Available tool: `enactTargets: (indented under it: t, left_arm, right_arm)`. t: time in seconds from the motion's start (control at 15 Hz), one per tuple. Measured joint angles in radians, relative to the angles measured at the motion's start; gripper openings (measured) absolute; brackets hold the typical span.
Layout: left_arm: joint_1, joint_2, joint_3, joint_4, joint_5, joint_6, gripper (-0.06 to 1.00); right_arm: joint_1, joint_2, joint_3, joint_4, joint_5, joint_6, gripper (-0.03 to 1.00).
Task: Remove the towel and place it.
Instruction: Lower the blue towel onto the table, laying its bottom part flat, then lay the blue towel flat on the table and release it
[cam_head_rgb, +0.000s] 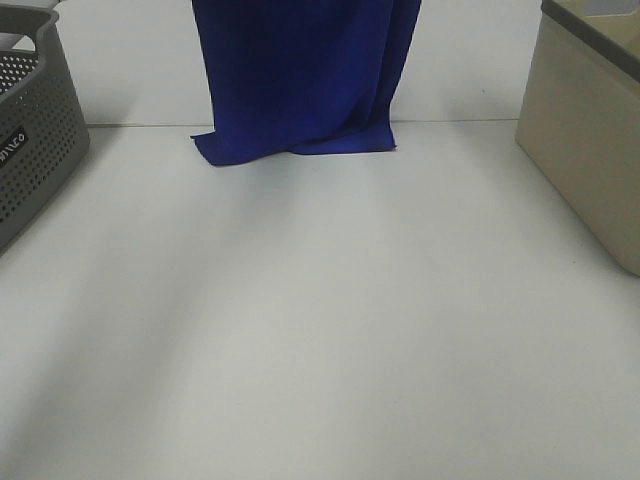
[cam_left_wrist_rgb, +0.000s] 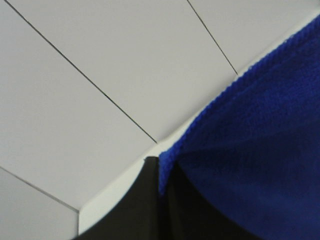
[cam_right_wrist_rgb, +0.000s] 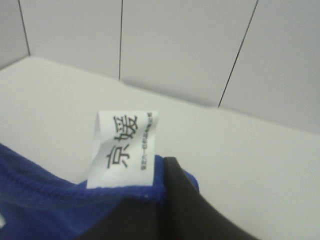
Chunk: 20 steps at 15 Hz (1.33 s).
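Left end effector and right end effector, both raised, each closed tight on the upper edge of the towel; it hangs at 12 o'clock, hem touching the surface.

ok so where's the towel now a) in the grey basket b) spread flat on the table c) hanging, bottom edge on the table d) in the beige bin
c, the towel hangs from above the frame and its lower edge rests folded on the table.
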Motion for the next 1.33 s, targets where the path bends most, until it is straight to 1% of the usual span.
enactTargets:
  t: [0.07, 0.13, 0.27, 0.4, 0.47, 0.6, 0.73, 0.8, 0.87, 0.93, 1.0, 1.13, 1.2, 1.33]
  left_arm:
    - [-0.018, -0.024, 0.000, -0.024, 0.137, 0.014, 0.00]
    - [-0.022, -0.054, 0.000, -0.070, 0.261, 0.038, 0.00]
    - [-0.021, -0.129, -0.002, -0.167, 0.454, 0.118, 0.00]
    - [-0.022, -0.193, -0.004, -0.235, 0.623, 0.186, 0.00]
    - [-0.022, -0.215, -0.004, -0.253, 0.676, 0.198, 0.00]
    - [-0.022, -0.235, 0.000, -0.288, 0.706, 0.200, 0.00]
    - [-0.022, -0.254, 0.021, -0.353, 0.709, 0.191, 0.00]
    - [-0.022, -0.277, 0.058, -0.375, 0.709, 0.173, 0.00]
    - [-0.022, -0.311, 0.127, -0.388, 0.709, 0.154, 0.00]
    - [-0.022, -0.335, 0.169, -0.391, 0.710, 0.147, 0.00]
    - [-0.022, -0.383, 0.252, -0.398, 0.710, 0.135, 0.00]
    - [-0.022, -0.509, 0.419, -0.443, 0.709, 0.094, 0.00]
    - [-0.025, -0.645, 0.596, -0.496, 0.704, 0.054, 0.00]
    - [-0.027, -0.744, 0.741, -0.543, 0.701, 0.049, 0.00]
  right_arm:
    - [0.000, -0.021, 0.000, 0.051, 0.130, -0.012, 0.02]
    - [0.000, -0.051, 0.000, 0.079, 0.236, -0.015, 0.02]
    - [0.000, -0.111, 0.000, 0.112, 0.413, -0.016, 0.02]
    - [0.000, -0.167, 0.000, 0.150, 0.557, -0.017, 0.02]
    - [0.000, -0.182, -0.001, 0.167, 0.586, -0.017, 0.02]
    - [0.000, -0.193, -0.001, 0.192, 0.601, -0.017, 0.02]
    - [0.000, -0.208, 0.026, 0.199, 0.600, -0.017, 0.02]
    - [0.000, -0.234, 0.084, 0.198, 0.600, -0.017, 0.02]
    - [0.000, -0.253, 0.122, 0.198, 0.600, -0.017, 0.02]
    - [0.000, -0.291, 0.197, 0.199, 0.600, -0.017, 0.02]
    - [0.000, -0.339, 0.275, 0.201, 0.600, -0.017, 0.02]
    - [0.000, -0.433, 0.440, 0.232, 0.600, -0.016, 0.02]
    - [0.005, -0.544, 0.589, 0.265, 0.599, -0.016, 0.02]
    - [0.006, -0.624, 0.715, 0.289, 0.599, -0.016, 0.02]
